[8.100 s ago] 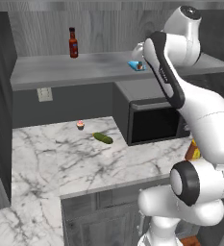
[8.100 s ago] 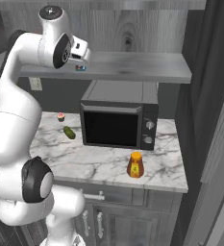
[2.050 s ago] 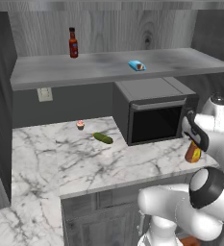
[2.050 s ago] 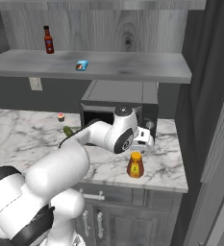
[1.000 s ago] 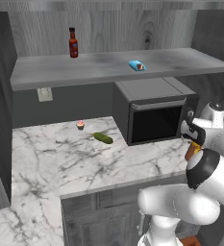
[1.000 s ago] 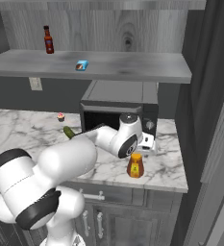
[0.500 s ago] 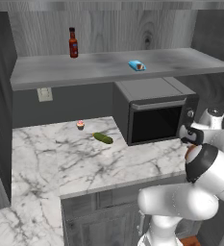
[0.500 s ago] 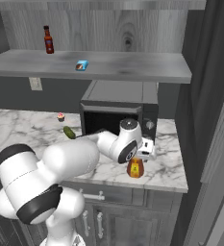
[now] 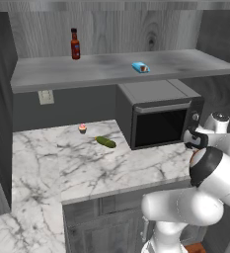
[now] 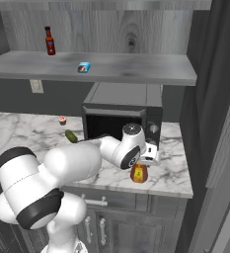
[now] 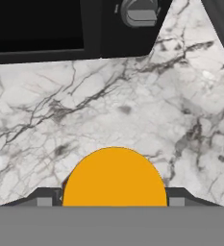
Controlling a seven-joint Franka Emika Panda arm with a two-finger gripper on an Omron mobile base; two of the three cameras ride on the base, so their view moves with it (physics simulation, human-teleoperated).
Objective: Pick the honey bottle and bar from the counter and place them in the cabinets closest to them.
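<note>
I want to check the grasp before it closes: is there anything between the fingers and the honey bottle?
Nothing visible. In the hand view the honey bottle's orange cap sits directly between the two fingers, with only bare counter beyond it. From the right base view, the gripper sits right on top of the bottle.

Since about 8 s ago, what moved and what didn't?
The arm swung from the upper shelf down to the counter. The gripper lowered over the honey bottle, jaws now flanking its cap and closing in. The bottle hasn't left its spot. The bar, sauce bottle, pickle and cupcake are unmoved.
</note>
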